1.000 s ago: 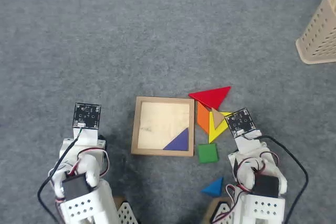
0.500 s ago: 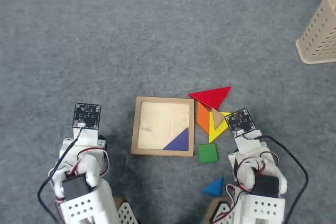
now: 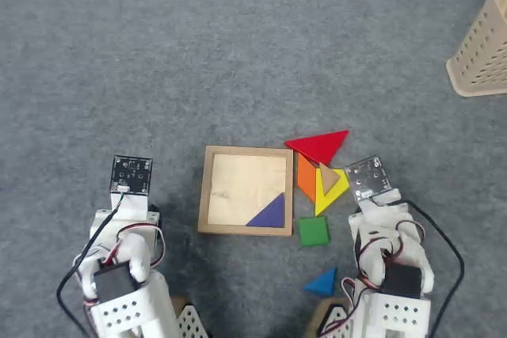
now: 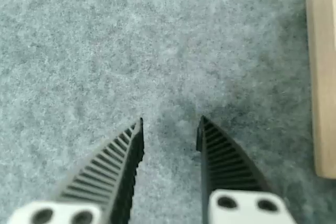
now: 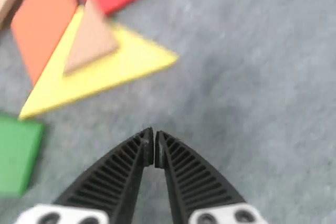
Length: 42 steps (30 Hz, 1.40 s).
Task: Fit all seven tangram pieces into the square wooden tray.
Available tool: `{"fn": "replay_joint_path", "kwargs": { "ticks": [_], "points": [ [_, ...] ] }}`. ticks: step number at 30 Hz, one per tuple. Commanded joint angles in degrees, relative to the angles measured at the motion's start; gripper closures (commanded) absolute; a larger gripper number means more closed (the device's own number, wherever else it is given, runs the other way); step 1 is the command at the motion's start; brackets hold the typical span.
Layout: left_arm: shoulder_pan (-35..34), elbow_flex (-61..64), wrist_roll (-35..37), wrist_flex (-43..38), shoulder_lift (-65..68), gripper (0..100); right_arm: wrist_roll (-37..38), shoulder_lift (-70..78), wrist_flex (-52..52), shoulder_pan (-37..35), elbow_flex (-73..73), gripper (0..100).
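Note:
The square wooden tray (image 3: 207, 192) lies mid-table with a purple triangle (image 3: 269, 213) in its near right corner. Right of it cluster a red triangle (image 3: 318, 146), an orange parallelogram (image 3: 306, 176), a yellow triangle (image 3: 330, 191) and a small tan triangle (image 3: 327, 176) on top of the yellow one. A green square (image 3: 314, 230) and a blue triangle (image 3: 322, 282) lie nearer. My right gripper (image 5: 154, 141) is shut and empty over bare carpet just right of the yellow triangle (image 5: 94, 80). My left gripper (image 4: 170, 129) stands open over carpet left of the tray's edge (image 4: 321, 72).
A perforated beige container (image 3: 483, 41) stands at the far right. Grey carpet (image 3: 198, 69) covers the table, with wide free room beyond and left of the tray.
The right arm's wrist has shifted a little to the right and away from the yellow triangle. The left arm and all pieces have stayed put.

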Motion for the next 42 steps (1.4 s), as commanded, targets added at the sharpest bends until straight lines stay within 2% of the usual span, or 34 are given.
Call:
{"fn": "replay_joint_path", "kwargs": {
  "ticks": [1, 6, 12, 15, 19, 24, 27, 33, 42],
  "points": [
    [-0.2, -0.7, 0.3, 0.1, -0.9, 84, 0.4, -0.9, -1.5, 0.7, -4.5, 99.2],
    [-0.2, -0.7, 0.3, 0.1, -0.9, 84, -0.7, 4.2, 1.8, 0.7, -12.9, 99.2],
    [-0.2, -0.7, 0.3, 0.1, -0.9, 84, -7.7, 33.5, 1.6, -0.4, -31.3, 98.7],
    [-0.2, -0.7, 0.3, 0.1, -0.9, 84, -13.0, 51.6, 4.3, -5.8, -43.6, 91.3],
    [-0.2, -0.7, 0.3, 0.1, -0.9, 84, -23.8, 73.1, 8.2, -17.2, -57.3, 83.6],
    [-0.2, -0.7, 0.3, 0.1, -0.9, 84, -27.5, 90.9, 8.2, -23.9, -67.1, 81.0],
    [-0.2, -0.7, 0.3, 0.1, -0.9, 84, -29.7, 96.0, 8.0, -23.9, -68.7, 77.8],
    [-0.2, -0.7, 0.3, 0.1, -0.9, 84, -33.2, 98.4, -0.6, -23.3, -63.6, 74.9],
    [-0.2, -0.7, 0.3, 0.1, -0.9, 84, -38.7, 99.1, -7.6, -16.0, -58.7, 75.3]
  ]
}}
